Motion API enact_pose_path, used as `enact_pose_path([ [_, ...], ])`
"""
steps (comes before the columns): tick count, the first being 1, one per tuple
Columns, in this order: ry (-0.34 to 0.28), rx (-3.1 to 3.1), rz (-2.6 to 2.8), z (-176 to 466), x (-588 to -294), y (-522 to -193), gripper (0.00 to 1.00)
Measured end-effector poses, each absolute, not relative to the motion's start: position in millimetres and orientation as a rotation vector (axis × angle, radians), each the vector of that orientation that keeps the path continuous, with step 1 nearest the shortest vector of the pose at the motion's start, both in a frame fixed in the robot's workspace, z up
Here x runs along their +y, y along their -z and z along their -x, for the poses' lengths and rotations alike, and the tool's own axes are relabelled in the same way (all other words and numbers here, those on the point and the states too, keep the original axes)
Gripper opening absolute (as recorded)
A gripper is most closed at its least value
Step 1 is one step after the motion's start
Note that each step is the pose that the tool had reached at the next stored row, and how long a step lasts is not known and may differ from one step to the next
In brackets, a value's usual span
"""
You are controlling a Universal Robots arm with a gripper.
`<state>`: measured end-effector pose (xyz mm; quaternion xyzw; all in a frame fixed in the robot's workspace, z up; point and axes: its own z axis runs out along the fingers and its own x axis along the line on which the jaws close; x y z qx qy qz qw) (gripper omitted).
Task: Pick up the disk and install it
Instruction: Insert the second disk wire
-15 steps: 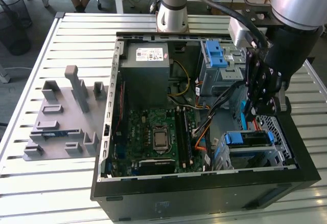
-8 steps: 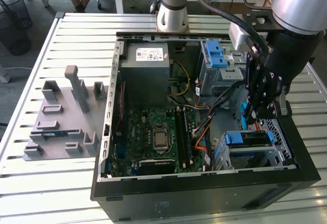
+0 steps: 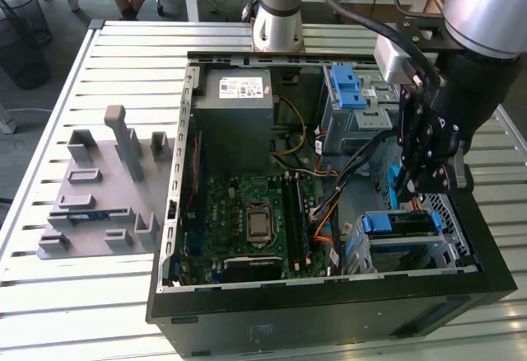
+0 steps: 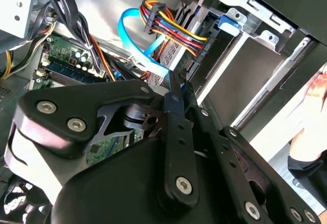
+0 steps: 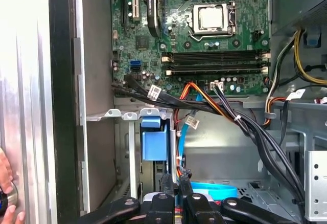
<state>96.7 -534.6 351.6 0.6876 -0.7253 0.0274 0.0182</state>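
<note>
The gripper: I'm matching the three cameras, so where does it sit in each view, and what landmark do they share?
Exterior view: the gripper hangs over the open computer case, toward the exterior view's right.
Second wrist view: the gripper points at the light blue cable.
First wrist view: the gripper is beside a blue plastic handle.
Shared landmark: the green motherboard.

Even, bright indoor light in the exterior view, soft shadows inside the computer case (image 3: 329, 311). Second wrist view: overexposed white glare along one edge, close gripper (image 4: 180, 83) linkage slightly soft. First wrist view: motherboard (image 5: 194, 29) sharp, metal wall washed out.
</note>
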Motion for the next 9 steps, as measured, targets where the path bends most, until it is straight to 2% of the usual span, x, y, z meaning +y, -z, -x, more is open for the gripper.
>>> enact_pose_path([
  [9,-0.076,-2.249,-2.133,-98.8,-541.0,-345.6,0.16],
])
